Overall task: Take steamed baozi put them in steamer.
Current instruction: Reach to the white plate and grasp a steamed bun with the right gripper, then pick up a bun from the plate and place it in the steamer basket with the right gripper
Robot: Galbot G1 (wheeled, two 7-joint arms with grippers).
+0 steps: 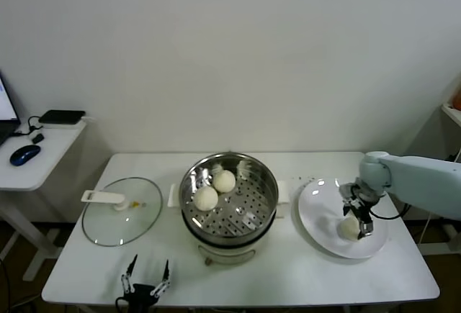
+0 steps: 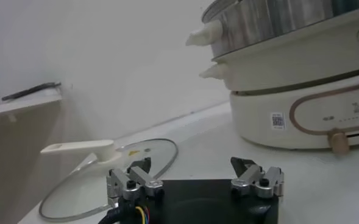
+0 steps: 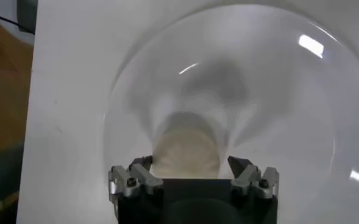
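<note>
— Right gripper (image 3: 191,173) first: we have it low over the white plate (image 1: 317,219), jaws spread wide to either side of a baozi (image 3: 185,152) and not yet pinching it; nothing is held.

— And our left gripper (image 1: 146,278)?

— Parked at the near edge of the table (image 1: 310,284), fingers apart and empty, just in front of the glass lid (image 1: 121,219); we leave it there.

— What could go wrong from here?

— The bun is soft and round; if we close off-centre it may squirt sideways across the smooth plate, and too hard a squeeze would dent it; a fingertip pressing on the plate could also shove the plate itself, which sits near the table's right end.

— Where are the other buns?

— Two baozi (image 1: 215,189) already lie on the perforated tray of the steamer (image 1: 229,205), toward its far-left side; we see only one on the plate.

— Room to move?

— The tray's near and right parts are bare, so we judge there is space to set this one down clear of the pair; the steel rim stands higher than the plate, so the carry needs a lift before crossing, or the bun clips the wall; beyond, only the blank wall.
</note>
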